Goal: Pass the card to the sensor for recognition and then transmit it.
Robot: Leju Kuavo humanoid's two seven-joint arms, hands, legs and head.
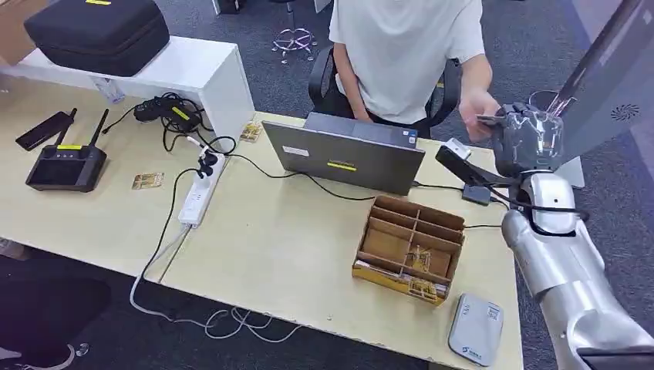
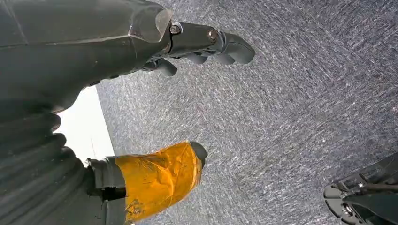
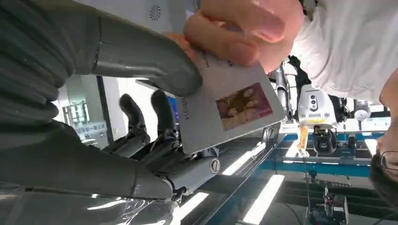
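Your right hand [image 1: 527, 139] is raised at the far right of the table [image 1: 278, 247], up beside the person's hand [image 1: 480, 116]. In the right wrist view the right hand [image 3: 155, 108] grasps the card [image 3: 230, 110]: the thick thumb presses on one face and the darker fingers [image 3: 162, 117] back it from the other side. The card is pale grey with a small coloured picture on it. The person's hand [image 3: 244, 26] pinches the same card at the edge away from your palm, so both hands are on it at once.

Your left hand [image 2: 197, 47] hangs over grey carpet, fingers loosely curled with nothing in them, its thumb wrapped in yellow tape [image 2: 157, 176].

Outward on the table, the grey card sensor [image 1: 476, 329] lies at the near right edge, well apart from the card and below your forearm. Just left of it stands a cardboard divider box [image 1: 409, 247]. Beyond that a laptop [image 1: 343, 154] faces the seated person in the white shirt [image 1: 405, 46]. A white power strip [image 1: 199, 193] lies left of the laptop, and a black controller with antennas [image 1: 65, 163] sits at the far left.
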